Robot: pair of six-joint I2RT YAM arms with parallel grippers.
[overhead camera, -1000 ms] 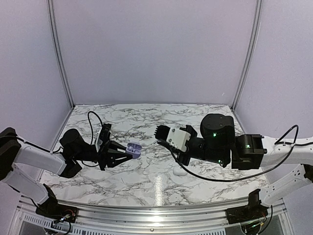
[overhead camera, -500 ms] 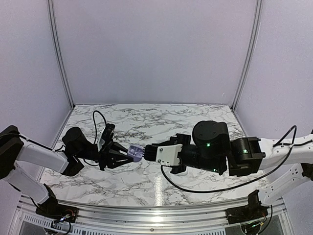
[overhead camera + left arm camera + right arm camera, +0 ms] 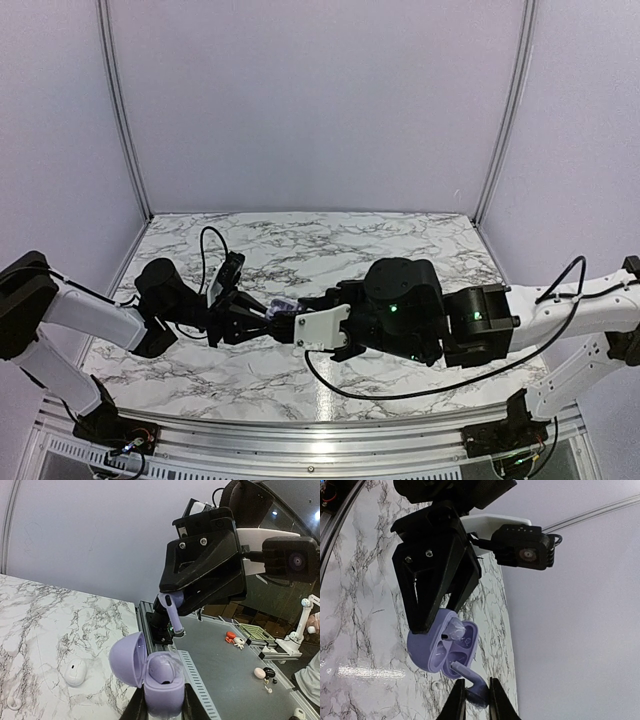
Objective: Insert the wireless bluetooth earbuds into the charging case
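while earbud [image 3: 170, 611] hovers beside case [image 3: 162, 680] rim, both above table [image 3: 45, 615]

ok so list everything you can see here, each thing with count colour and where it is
charging case: one, lilac, lid open, held above the table by the left gripper
earbud: one, lilac, pinched in the right gripper, stem pointing at the open charging case
second earbud: one, pale, seemingly seated in a well of the charging case
closed case: one, white, lying on the table
small white piece: one, on the table beside the closed case, too small to name
table: one, white marble with grey veins
left gripper: one, black, shut on the charging case
right gripper: one, black, shut on the earbud
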